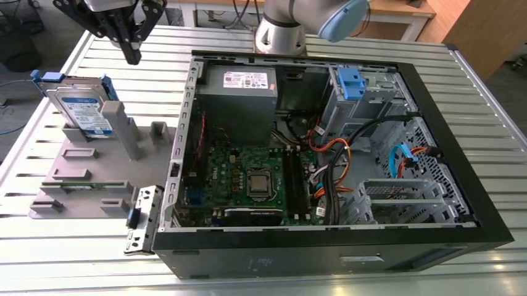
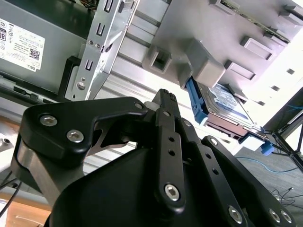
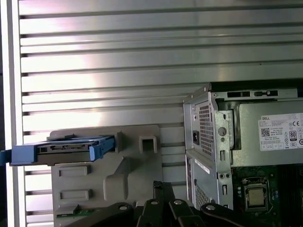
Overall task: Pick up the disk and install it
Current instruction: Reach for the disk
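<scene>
The disk (image 1: 82, 111) stands on edge in a slot of the grey holder (image 1: 82, 179), on the exterior view's left. Its silver body carries a white-and-blue label and sits in a blue plastic carrier. My gripper (image 1: 132, 57) hangs in the air above and behind the disk, toward the case side, well apart from it. The black fingers are pressed together at one tip and hold nothing. In both wrist views the disk (image 2: 222, 101) (image 3: 66, 149) appears beyond the closed fingertips (image 2: 164, 94) (image 3: 160, 185).
An open computer case (image 1: 329, 154) fills the middle of the slatted metal table (image 1: 477, 86), with a grey power-supply box (image 1: 239, 86), motherboard and cables inside. A blue latch piece (image 1: 350, 83) sits at the drive bay in the far corner. The arm's base (image 1: 280, 31) stands behind the case.
</scene>
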Robot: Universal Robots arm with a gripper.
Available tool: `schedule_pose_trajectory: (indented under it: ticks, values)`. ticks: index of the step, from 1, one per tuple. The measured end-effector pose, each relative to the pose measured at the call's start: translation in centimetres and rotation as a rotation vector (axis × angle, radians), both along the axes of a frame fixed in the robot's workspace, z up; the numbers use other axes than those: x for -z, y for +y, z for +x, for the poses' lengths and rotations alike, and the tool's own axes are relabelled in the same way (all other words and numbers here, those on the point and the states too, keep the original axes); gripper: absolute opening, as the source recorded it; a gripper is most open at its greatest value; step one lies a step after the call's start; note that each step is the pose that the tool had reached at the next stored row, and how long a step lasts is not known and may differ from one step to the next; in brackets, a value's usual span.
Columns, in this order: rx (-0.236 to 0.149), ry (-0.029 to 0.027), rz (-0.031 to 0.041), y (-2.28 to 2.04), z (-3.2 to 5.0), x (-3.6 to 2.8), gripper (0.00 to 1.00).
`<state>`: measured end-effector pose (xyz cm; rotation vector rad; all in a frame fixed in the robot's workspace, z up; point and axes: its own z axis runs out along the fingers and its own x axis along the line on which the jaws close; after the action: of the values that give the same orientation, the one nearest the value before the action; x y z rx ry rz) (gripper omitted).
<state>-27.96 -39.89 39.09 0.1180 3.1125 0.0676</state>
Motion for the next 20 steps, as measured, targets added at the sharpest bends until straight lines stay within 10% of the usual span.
schedule_pose_trajectory:
  ticks: [20]
  values:
    - [0.000, 0.0000, 0.0000, 0.00, -2.58, 0.10, 0.11]
